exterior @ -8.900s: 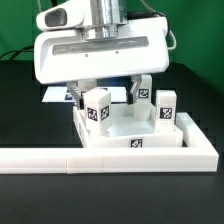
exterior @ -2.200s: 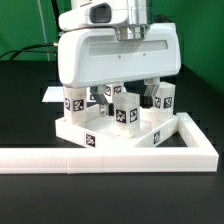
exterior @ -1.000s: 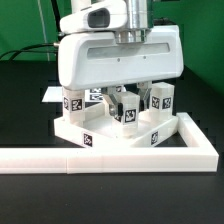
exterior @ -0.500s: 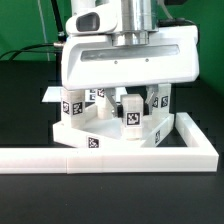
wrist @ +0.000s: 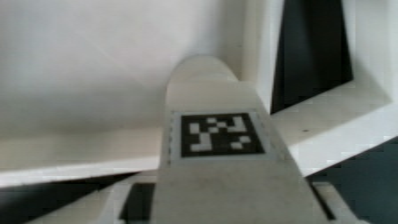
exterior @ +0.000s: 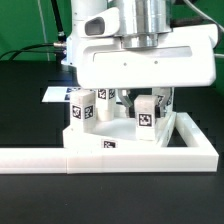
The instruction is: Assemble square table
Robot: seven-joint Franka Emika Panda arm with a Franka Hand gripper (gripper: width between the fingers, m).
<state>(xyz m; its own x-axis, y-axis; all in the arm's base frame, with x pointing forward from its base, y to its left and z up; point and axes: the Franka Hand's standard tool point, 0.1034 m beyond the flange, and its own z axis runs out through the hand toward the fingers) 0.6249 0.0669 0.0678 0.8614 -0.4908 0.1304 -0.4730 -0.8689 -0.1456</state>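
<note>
White plastic made up the whole job: the square table panel, a rimmed tray, lay on the black tabletop, askew in the inner corner of the L-shaped rail. The gripper pinched one tagged leg upright inside the tray, near its front corner on the exterior view's right. The wrist view showed that leg centred between the fingers, tag facing the camera. Three loose legs stood upright at the tray's other corners.

The likeliest failure, to my eye, was a tilted leg missing its seat and jamming or cross-threading. A hard push could also slide the tray off the rail or topple the standing legs, which stood close to the wide gripper body. The plastic looked smooth, so slipping in the grip seemed possible.

Beyond the tray, the marker board lay flat toward the tabletop's far edge, and a green backdrop closed the room behind.
</note>
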